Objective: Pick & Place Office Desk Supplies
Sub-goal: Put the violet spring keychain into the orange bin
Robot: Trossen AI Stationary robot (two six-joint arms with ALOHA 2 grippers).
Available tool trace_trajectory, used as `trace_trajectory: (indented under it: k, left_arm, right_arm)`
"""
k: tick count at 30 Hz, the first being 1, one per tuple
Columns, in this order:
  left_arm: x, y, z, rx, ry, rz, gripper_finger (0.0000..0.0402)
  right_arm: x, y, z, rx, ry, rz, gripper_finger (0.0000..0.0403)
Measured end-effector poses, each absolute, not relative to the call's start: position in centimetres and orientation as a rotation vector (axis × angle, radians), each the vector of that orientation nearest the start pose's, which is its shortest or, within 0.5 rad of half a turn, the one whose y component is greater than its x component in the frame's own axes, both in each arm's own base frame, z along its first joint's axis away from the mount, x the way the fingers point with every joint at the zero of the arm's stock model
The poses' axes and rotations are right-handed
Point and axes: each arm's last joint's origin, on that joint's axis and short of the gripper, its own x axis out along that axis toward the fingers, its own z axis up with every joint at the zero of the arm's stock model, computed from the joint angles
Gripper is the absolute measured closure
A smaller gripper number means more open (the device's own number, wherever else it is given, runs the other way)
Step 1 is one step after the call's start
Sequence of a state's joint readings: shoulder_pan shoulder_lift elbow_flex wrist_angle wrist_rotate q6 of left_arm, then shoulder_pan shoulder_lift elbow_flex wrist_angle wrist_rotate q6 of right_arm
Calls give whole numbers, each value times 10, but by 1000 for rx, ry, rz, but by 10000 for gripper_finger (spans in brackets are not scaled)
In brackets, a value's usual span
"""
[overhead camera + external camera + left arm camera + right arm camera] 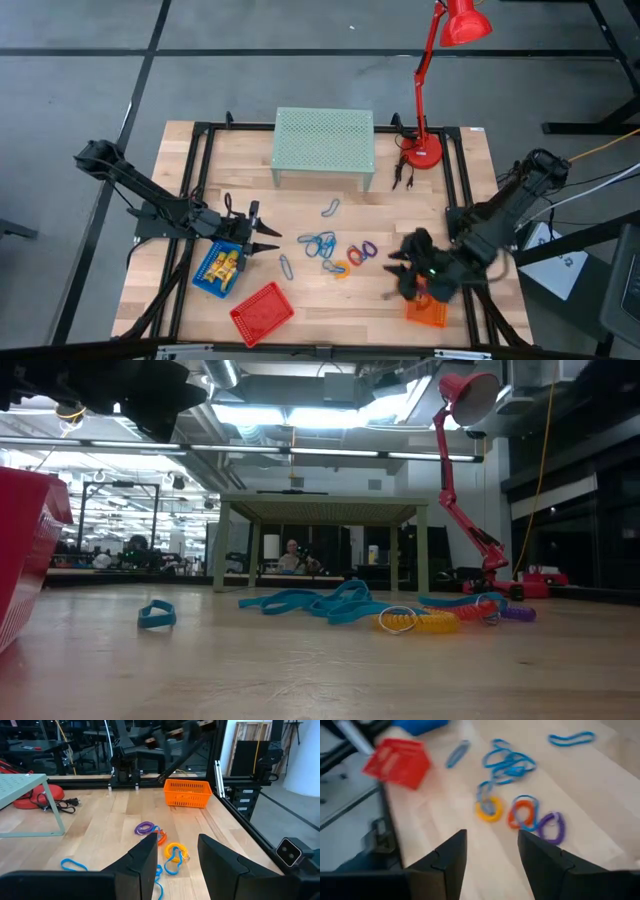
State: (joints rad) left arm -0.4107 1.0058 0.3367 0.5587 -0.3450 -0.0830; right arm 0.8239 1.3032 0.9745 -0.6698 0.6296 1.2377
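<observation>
Nearest the table's front edge sits the red basket (262,312), with the blue basket (220,268) just behind it to the left — yellow blocky pieces (226,265) lie inside that one. The left gripper (262,237) hovers just beyond the blue basket, fingers apart and holding nothing. To the red basket's right, the right gripper (397,272) hangs beside the orange basket (428,312), likewise spread and empty. Behind the red basket lie tangled blue loops (318,245), a yellow ring (340,269), an orange ring (356,256) and a purple ring (368,247). Farther back stand a green mesh riser (324,141) and a red desk lamp (440,70).
</observation>
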Motion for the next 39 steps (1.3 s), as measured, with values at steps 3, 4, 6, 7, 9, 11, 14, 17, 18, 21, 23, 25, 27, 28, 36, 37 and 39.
trace_trajectory:
  k: [3,4,6,7,9,11,14,17,18,21,23,25,27,28,36,37,39]
  left_arm:
    - [190,-72,211,-42,105,-61,265]
    - [190,-72,211,-42,105,-61,265]
    - [190,-72,211,-42,106,-61,265]
    - [190,-72,211,-42,106,-61,265]
    - [190,-72,211,-42,106,-60,265]
    - [190,-72,211,-42,106,-60,265]
    - [190,-72,211,-42,107,-60,265]
    - [189,-72,210,-38,115,-60,265]
    - [189,-72,210,-39,114,-60,265]
    - [189,-72,210,-42,115,-61,265]
    - [189,-72,210,-51,117,-70,265]
    - [189,-72,209,-55,124,-82,265]
    - [189,-72,209,-54,130,-82,265]
    - [189,-72,209,-54,131,-82,265]
    - [189,-72,207,-53,152,-81,265]
    - [189,-72,207,-52,152,-81,265]
    - [189,-72,207,-52,152,-81,265]
  right_arm:
    - [202,154,255,541,759,-336,225]
    - [209,148,253,542,787,-340,225]
    - [220,138,248,532,844,-334,225]
    - [225,135,246,535,864,-327,225]
    - [235,129,241,543,895,-315,225]
    - [242,124,233,532,929,-324,225]
    - [252,118,217,523,999,-375,225]
    - [261,114,197,490,1068,-429,225]
    - [264,112,190,476,1090,-443,225]
    - [271,109,172,454,1170,-455,225]
    - [274,107,161,438,1204,-472,225]
    - [276,105,153,415,1235,-489,225]
    - [277,104,148,404,1259,-491,225]
    - [277,103,147,404,1262,-493,225]
    - [262,93,126,430,1281,-548,225]
    - [260,92,123,441,1270,-557,226]
    - [257,91,120,448,1254,-570,232]
